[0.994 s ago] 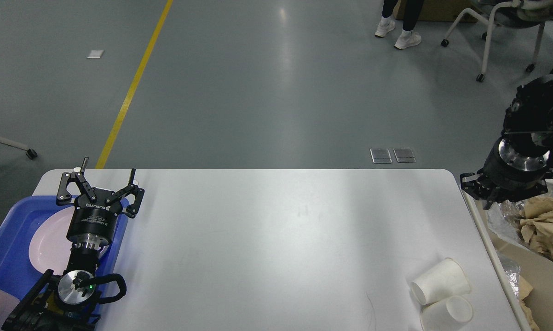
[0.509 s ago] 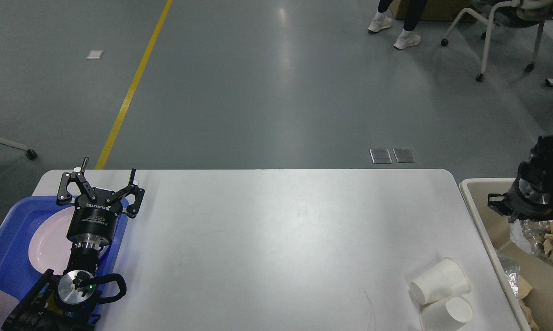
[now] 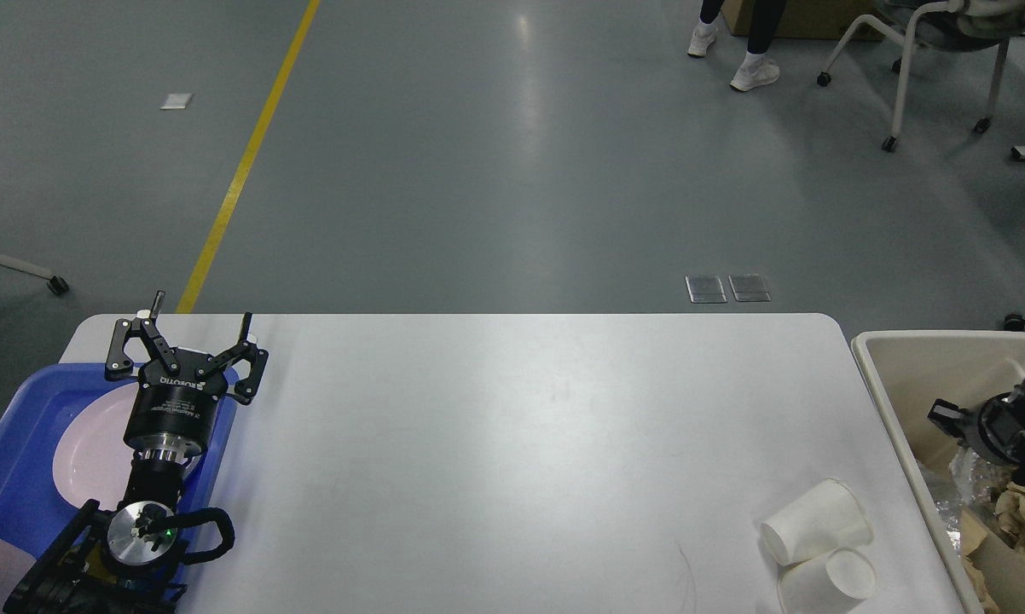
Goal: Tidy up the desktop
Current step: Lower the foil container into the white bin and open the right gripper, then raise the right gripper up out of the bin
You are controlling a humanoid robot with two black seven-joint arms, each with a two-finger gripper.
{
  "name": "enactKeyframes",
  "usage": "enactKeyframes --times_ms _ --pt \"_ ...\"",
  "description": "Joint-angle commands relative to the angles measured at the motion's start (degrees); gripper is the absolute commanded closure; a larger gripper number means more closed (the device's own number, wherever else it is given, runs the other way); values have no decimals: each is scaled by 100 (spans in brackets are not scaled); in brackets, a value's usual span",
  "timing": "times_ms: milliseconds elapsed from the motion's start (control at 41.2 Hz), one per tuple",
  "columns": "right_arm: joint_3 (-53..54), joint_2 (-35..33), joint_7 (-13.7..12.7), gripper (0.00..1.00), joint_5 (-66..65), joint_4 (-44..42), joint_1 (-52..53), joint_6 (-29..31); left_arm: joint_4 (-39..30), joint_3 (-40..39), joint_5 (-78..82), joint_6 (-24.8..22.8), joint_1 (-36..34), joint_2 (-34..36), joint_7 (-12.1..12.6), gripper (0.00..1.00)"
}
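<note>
On desktop point(image 3: 512, 443), only two paper cups point(image 3: 819, 546) were left, tipped near right edge. Plate point(image 3: 86, 452) was stowed in blue tray point(image 3: 18, 477), left gripper point(image 3: 190, 337) splayed above. Right gripper point(image 3: 1003, 426) was seen over beige bin point(image 3: 892, 409); finger state possibly shut, indiscernible.

two paper cups point(image 3: 819, 546) (lying), one plate point(image 3: 95, 443) — one tray point(image 3: 18, 460), one bin point(image 3: 913, 375)

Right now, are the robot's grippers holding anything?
The left gripper is open over the blue tray and holds nothing. The right gripper sits dark above the beige bin; whether it holds anything cannot be told.
</note>
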Motion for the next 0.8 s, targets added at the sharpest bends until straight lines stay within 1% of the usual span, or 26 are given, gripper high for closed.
enactKeyframes --times_ms 0,194,267,388,776 --pt "513 9 0 100 84 -105 -439 -832 0 0 0 0 0 0 0 4" --pt "891 71 0 100 128 -202 -896 -1623 0 0 0 0 0 0 0 4" --pt "1006 88 0 100 111 -193 -950 -1773 0 0 0 0 0 0 0 4" --pt "1111 133 0 100 128 -202 -1037 -1888 0 0 0 0 0 0 0 4" --pt "1524 343 0 100 172 -202 -1266 -1958 0 0 0 0 0 0 0 4"
